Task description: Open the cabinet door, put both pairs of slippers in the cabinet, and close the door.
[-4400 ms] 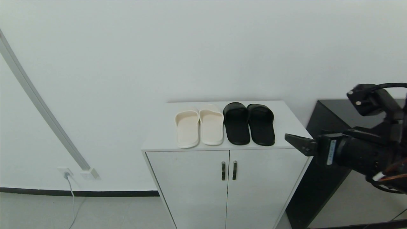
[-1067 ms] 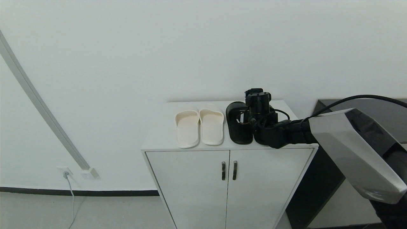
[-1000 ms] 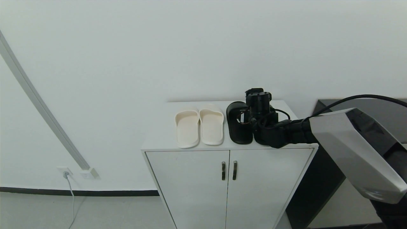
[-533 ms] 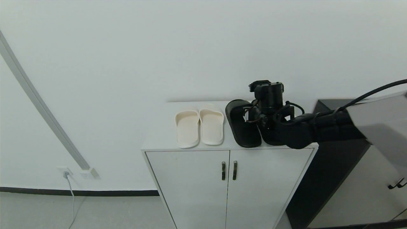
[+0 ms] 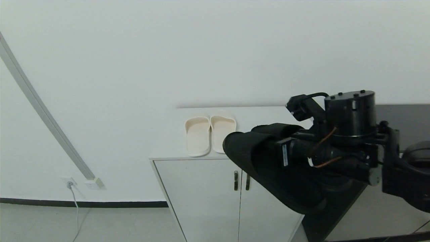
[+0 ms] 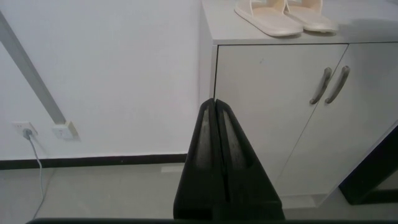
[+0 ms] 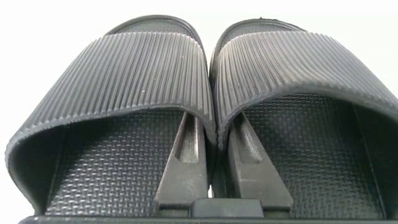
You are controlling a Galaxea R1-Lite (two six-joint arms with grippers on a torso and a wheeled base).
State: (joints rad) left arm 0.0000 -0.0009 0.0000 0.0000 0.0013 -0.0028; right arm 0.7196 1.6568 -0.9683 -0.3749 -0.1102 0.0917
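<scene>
Right gripper, nearly closed, pinches the black slippers by their touching straps; probably light, bendy rubber, liable to sag.

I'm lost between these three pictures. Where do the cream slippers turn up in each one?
Head view: the cream slippers lie side by side on the cabinet top, near its front edge.
Left wrist view: the same pair lies on the cabinet top, above the left door.
Right wrist view: not in it; the black slippers are there.
Shared landmark: the two door handles, below the pair.
</scene>
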